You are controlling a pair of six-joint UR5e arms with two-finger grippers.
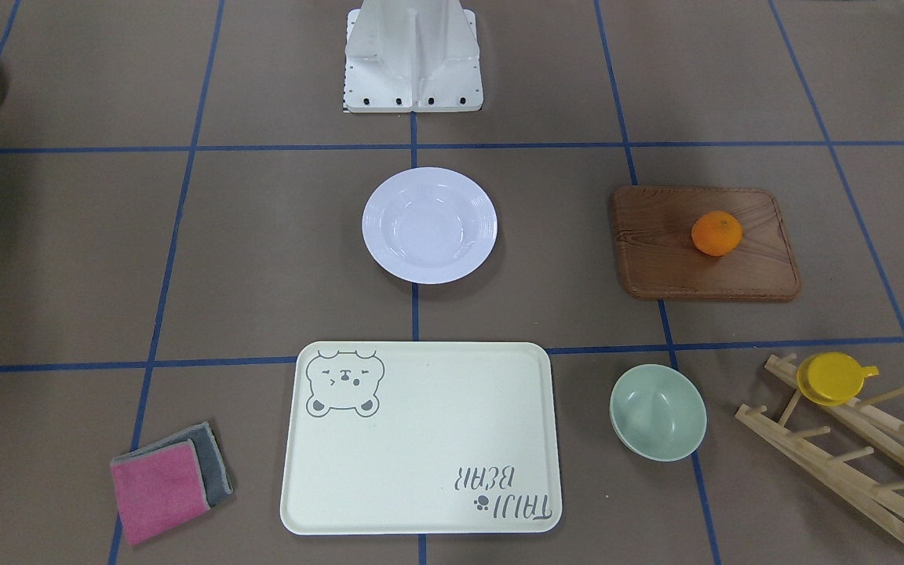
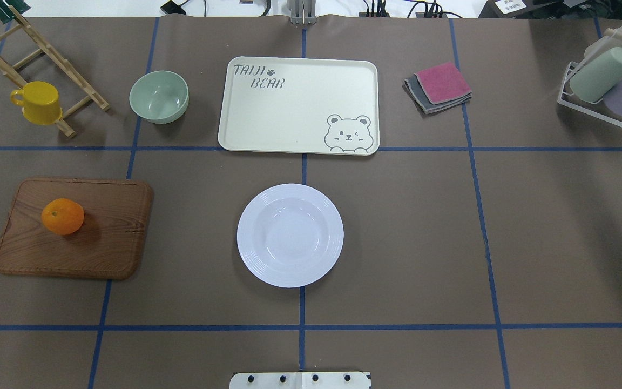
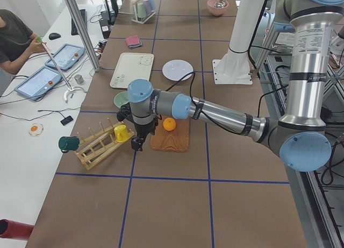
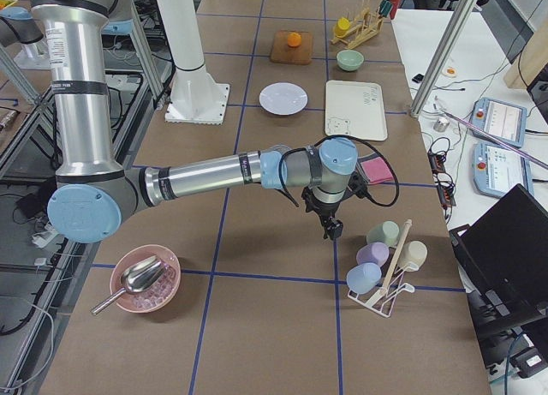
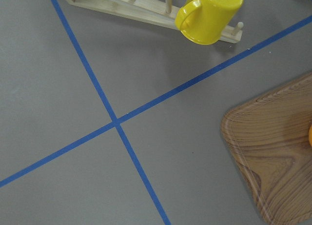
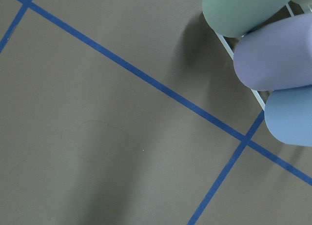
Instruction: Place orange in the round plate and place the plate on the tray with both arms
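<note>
Spotted orange (image 2: 62,216) sitting on wooden board (image 2: 111,237), off to robot's left, well apart from plate (image 2: 249,235). Logged plate at table centre with nothing in it yet. Noted tray (image 2: 289,113) just beyond plate, not touching.

Found left gripper (image 3: 137,146) hanging high by board's corner, near yellow cup (image 3: 122,133). Found right gripper (image 4: 335,231) high beside rack of cups (image 4: 381,266). Fingers stand wide open on both.

Judging orange light, firm with slight give, apt to roll. Best pinched from above across widest part, gentle squeeze.

Judging plate stiff, glossy, slippery, probably chippable. Best taken by ridged rim at opposite sides, one gripper each, and kept level so fruit stays put.
</note>
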